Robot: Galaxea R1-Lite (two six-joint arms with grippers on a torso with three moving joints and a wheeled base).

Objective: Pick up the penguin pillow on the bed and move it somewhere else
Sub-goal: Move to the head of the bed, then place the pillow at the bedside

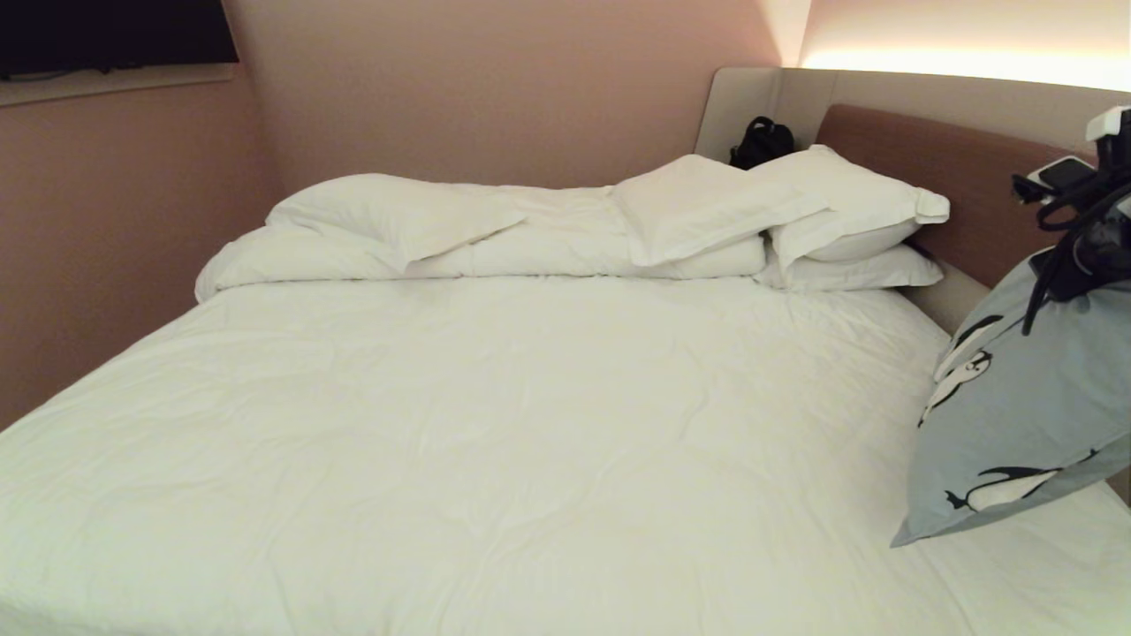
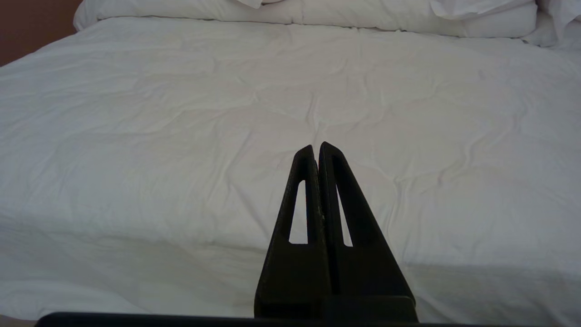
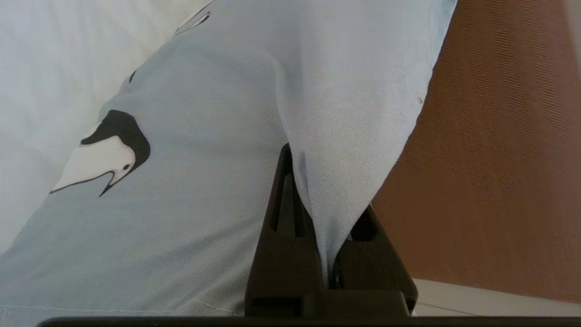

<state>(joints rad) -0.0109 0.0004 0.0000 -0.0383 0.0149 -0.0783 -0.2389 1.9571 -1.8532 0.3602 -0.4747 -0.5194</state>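
Note:
The light blue penguin pillow [image 1: 1025,415] hangs tilted at the right side of the bed [image 1: 495,424], its lowest corner resting on the white sheet. My right gripper [image 1: 1085,269] is at the pillow's upper edge. In the right wrist view a fold of the penguin pillow [image 3: 218,136] is pinched between the dark fingers of the right gripper [image 3: 317,190], which is shut on it. My left gripper [image 2: 316,147] is shut with nothing in it. It points level over the bed [image 2: 181,113] near its front edge.
A folded white duvet [image 1: 459,238] and stacked white pillows [image 1: 848,203] lie along the far side. A brown headboard [image 1: 954,185] stands right behind the held pillow, with a black bag [image 1: 762,141] in the back corner. A pink wall [image 1: 106,230] bounds the left.

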